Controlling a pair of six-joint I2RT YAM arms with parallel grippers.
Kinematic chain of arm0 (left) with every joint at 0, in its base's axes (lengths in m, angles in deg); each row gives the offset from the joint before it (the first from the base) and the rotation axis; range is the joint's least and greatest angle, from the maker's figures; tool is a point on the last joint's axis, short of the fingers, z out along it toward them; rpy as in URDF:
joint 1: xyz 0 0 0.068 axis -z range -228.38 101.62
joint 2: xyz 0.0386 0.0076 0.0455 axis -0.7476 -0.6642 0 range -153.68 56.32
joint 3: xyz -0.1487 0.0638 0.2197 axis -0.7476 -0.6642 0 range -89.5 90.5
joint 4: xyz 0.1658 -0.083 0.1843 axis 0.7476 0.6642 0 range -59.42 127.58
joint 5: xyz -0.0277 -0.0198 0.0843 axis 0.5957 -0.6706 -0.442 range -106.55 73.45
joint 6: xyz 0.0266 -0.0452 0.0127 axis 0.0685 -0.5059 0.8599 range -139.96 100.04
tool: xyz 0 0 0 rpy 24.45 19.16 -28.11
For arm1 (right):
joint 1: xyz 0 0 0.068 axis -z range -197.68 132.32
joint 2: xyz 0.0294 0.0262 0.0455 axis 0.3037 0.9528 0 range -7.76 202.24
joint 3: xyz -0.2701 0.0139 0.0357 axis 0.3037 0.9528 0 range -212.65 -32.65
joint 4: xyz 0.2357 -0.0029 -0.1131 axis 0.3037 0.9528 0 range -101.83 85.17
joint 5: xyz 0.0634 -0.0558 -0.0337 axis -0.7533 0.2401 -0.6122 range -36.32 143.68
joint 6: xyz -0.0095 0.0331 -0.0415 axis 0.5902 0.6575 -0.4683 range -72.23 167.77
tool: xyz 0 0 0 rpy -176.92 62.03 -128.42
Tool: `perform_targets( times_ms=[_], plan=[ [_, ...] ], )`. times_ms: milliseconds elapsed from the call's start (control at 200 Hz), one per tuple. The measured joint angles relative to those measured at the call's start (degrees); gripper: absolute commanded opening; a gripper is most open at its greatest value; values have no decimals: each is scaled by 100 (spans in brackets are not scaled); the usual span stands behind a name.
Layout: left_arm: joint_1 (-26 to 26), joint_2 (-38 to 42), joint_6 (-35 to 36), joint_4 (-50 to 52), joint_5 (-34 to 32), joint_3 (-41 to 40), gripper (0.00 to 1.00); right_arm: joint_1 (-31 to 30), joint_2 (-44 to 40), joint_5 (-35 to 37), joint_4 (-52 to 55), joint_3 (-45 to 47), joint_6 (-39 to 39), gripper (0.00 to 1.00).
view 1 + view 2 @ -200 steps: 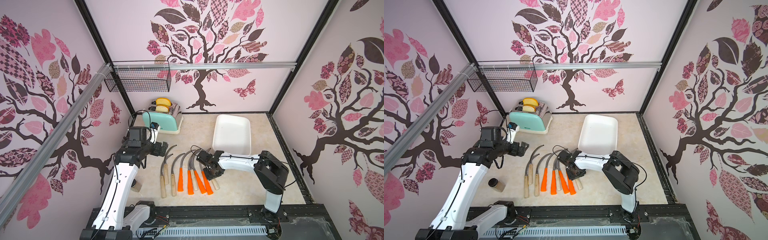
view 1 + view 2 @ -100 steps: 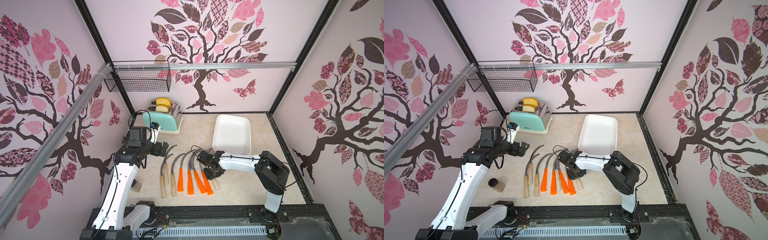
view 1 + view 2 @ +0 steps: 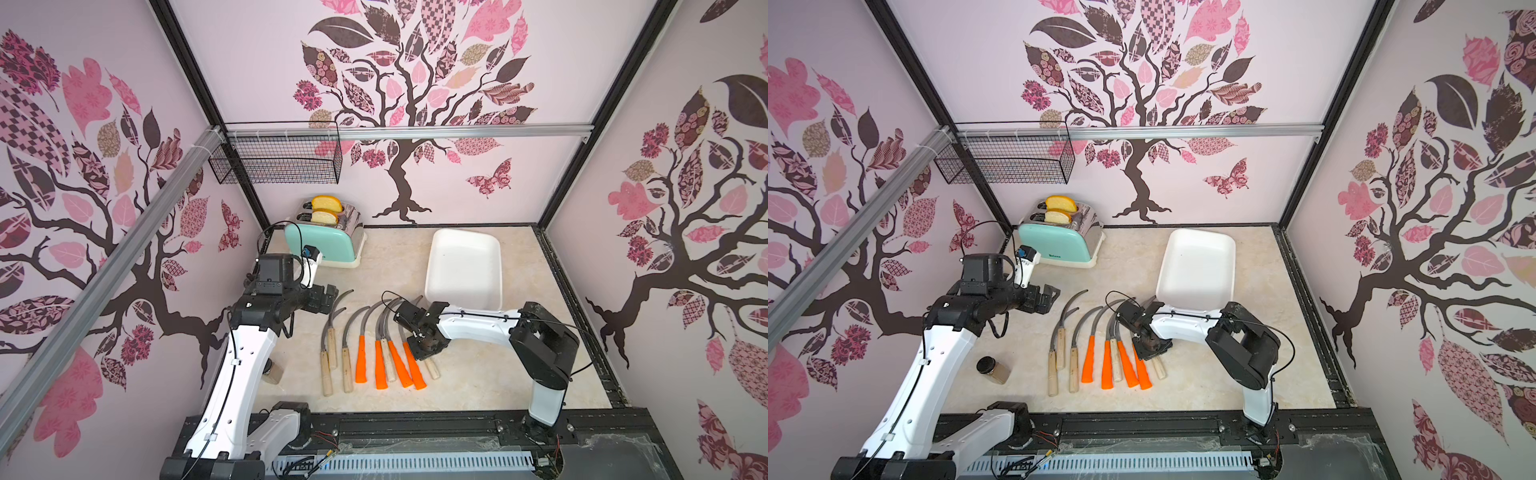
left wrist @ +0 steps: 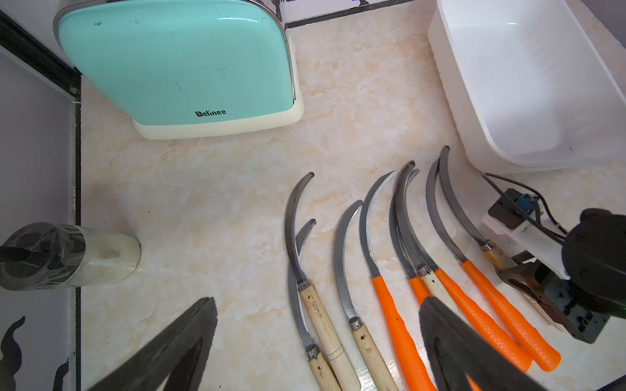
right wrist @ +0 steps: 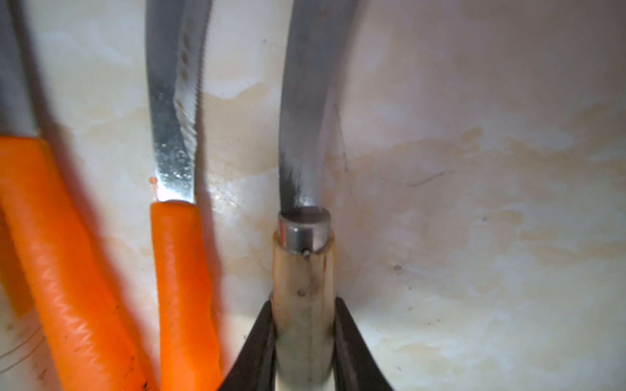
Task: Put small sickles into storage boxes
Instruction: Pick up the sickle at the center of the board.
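While my right gripper (image 5: 304,304) is clamped narrow on a small sickle with a pale wooden handle and curved grey metal blade (image 5: 303,267), gripping the handle just behind its metal collar, that sickle lies at the right end of the row of small sickles (image 3: 360,361) on the beige marbled tabletop (image 3: 478,374), just below the centre in both top views. An orange-handled sickle (image 5: 183,270) lies just beside it, not touching. The shallow white rectangular plastic tray (image 3: 463,266) sits above the row, right of centre. My left gripper (image 3: 1045,300) hovers left of the row, jaws spread wide
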Motion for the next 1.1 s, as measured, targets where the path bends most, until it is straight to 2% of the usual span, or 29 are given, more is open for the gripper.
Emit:
perform_targets(
  times_ms=[1100],
  plan=[
    [0, -2, -7, -26, 234, -63, 98, 0, -549, -446, 542, -297, -466, 13]
  ],
)
